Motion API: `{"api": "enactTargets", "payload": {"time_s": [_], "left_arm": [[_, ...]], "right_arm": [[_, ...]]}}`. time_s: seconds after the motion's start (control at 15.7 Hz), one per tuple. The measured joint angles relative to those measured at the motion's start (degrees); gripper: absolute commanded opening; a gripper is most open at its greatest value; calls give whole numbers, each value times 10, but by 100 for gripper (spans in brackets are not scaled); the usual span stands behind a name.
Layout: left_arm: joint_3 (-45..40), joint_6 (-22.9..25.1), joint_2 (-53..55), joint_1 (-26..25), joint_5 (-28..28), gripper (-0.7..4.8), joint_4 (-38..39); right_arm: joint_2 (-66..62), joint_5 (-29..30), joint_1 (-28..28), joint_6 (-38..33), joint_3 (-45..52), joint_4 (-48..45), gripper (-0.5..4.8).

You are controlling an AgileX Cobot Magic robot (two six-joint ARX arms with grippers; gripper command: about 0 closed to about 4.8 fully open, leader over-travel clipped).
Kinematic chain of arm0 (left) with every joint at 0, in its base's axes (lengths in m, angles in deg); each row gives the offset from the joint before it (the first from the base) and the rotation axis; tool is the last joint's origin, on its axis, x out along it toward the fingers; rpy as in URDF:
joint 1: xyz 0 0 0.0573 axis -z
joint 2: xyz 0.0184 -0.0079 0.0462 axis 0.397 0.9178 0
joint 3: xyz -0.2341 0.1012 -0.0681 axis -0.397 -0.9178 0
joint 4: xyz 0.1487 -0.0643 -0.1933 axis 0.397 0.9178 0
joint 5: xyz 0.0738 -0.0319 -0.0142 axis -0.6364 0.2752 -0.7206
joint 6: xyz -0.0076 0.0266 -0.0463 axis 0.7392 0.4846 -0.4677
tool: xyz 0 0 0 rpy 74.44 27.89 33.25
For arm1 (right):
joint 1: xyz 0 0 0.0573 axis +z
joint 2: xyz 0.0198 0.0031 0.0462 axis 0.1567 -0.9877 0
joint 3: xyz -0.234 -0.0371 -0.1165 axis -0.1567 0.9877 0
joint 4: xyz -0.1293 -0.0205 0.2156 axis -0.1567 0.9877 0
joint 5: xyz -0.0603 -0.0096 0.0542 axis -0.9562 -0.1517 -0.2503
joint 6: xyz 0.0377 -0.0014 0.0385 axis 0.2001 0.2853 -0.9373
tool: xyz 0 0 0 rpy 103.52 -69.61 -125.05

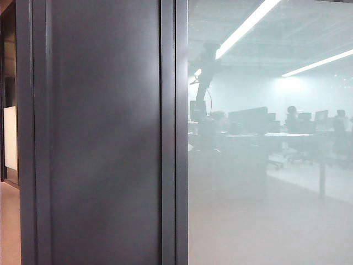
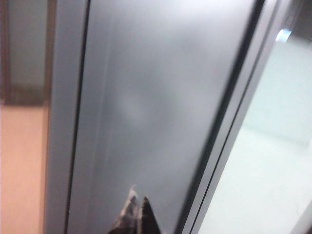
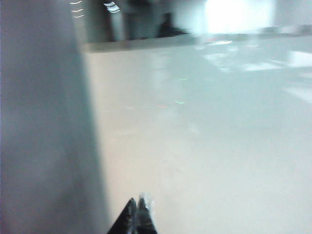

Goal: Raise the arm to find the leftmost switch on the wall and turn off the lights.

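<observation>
No switch shows in any view. The arm appears only as a hazy dark silhouette in the frosted glass, raised toward a lit ceiling strip light. In the left wrist view, my left gripper is shut with nothing in it, its tips pointing at a grey wall panel. My right gripper is also shut and holds nothing. It faces the pale frosted glass beside a grey panel edge.
A dark grey wall panel with vertical frame strips fills the left half of the exterior view. Through the glass show desks, monitors and seated people. A second strip light glows. Orange floor lies far left.
</observation>
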Motion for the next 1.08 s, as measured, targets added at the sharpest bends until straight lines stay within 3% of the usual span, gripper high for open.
{"api": "enactTargets", "payload": {"time_s": [0.25, 0.38, 0.7, 1.08], "left_arm": [[-4, -1, 1, 0, 8, -5, 18], [-4, -1, 1, 0, 9, -5, 21], [-4, -1, 1, 0, 12, -5, 22], [-4, -1, -94, 0, 12, -5, 40]], "right_arm": [[17, -41, 0, -2, 30, 45, -5], [17, 35, 0, -122, 37, 90, -5], [15, 16, 0, -69, 138, -53, -5], [16, 16, 0, -68, 139, 19, -5]]}}
